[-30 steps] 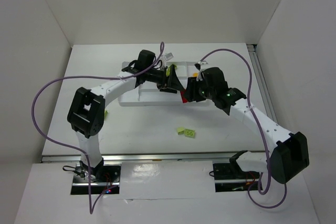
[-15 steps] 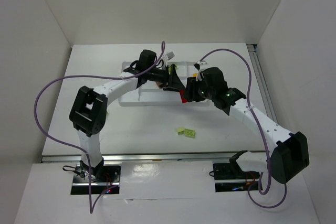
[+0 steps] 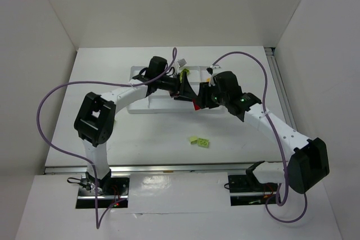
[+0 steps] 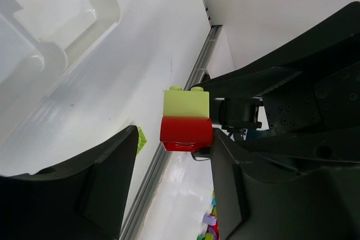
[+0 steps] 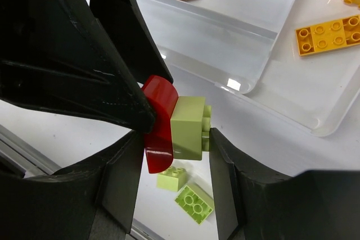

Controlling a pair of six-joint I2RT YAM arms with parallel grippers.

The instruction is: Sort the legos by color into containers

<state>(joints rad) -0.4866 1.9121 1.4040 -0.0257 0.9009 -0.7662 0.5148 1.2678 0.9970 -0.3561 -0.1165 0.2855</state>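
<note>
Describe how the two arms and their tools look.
The left arm and right arm have white links and chunky black joints; a purple cable loops off each. The left tool and right tool are matte black with broad tapering fingers. A green light glows near the right wrist.

Over the white tray's [image 3: 145, 109] near edge, the left gripper [image 3: 184, 87] and right gripper [image 3: 203, 98] meet at a red lego [image 3: 196, 104]. Green legos [image 3: 199, 141] lie nearer, off the tray.

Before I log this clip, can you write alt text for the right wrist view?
The right claw pinches a red piece joined to a lime green brick, with a finger of the left claw touching the red side. Behind is a white tray holding orange bricks; two loose green bricks lie on the table below.
</note>
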